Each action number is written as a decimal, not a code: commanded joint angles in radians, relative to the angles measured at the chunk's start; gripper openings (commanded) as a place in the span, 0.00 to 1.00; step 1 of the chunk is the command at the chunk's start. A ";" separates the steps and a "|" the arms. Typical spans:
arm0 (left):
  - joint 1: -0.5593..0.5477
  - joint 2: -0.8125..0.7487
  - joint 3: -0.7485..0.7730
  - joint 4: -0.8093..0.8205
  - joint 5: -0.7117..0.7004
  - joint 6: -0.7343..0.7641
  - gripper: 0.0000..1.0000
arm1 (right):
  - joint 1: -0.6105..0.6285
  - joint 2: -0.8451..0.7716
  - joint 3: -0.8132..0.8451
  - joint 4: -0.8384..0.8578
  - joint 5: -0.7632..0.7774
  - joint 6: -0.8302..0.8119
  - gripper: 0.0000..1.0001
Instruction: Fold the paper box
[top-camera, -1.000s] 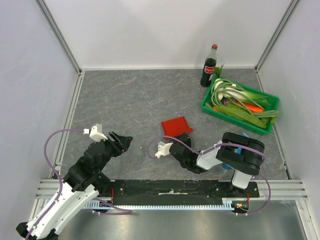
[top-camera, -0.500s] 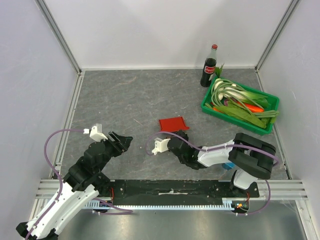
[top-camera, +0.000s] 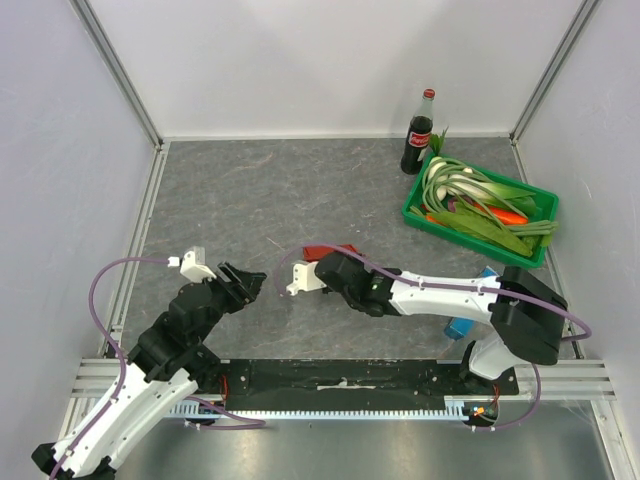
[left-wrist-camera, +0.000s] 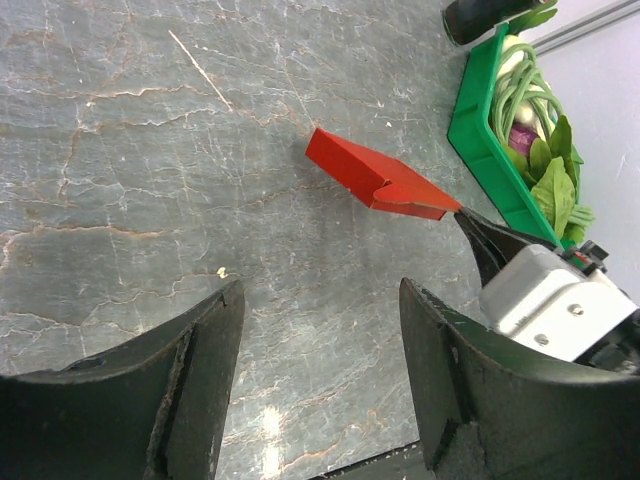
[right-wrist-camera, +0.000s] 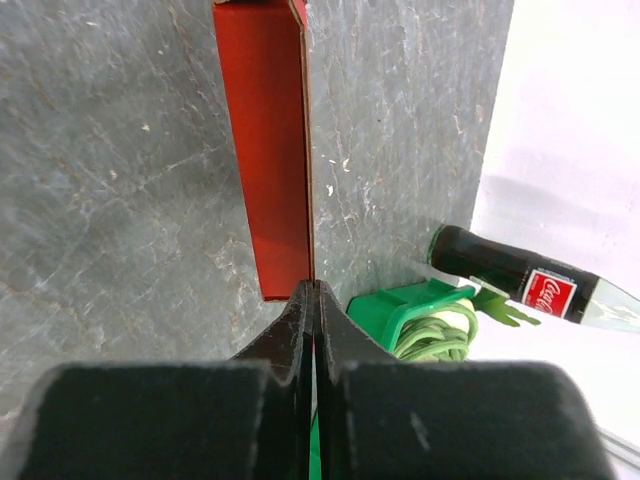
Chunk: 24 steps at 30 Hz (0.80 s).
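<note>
Grey marbled tabletop (top-camera: 250, 190), white-walled: over the last second my right gripper (right-wrist-camera: 313, 288), pinched tight on a thin edge of the bright red partly folded cardboard paper box (right-wrist-camera: 265, 150), has carried it leftward to mid-table, near my left gripper (left-wrist-camera: 320, 300), which gapes empty, so I judge a two-handed fold is coming. Only readable writing: Coca-Cola on the red label (right-wrist-camera: 545, 290) of the dark glass bottle (right-wrist-camera: 470, 258).
</note>
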 joint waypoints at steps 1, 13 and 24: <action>0.005 0.015 -0.001 0.056 0.002 0.015 0.70 | -0.002 -0.046 0.146 -0.353 -0.134 0.106 0.00; 0.005 0.052 -0.064 0.172 0.086 0.065 0.70 | -0.046 -0.030 0.336 -0.714 -0.358 0.158 0.00; 0.005 0.064 -0.157 0.280 0.151 0.076 0.69 | -0.152 0.144 0.494 -0.832 -0.505 0.129 0.00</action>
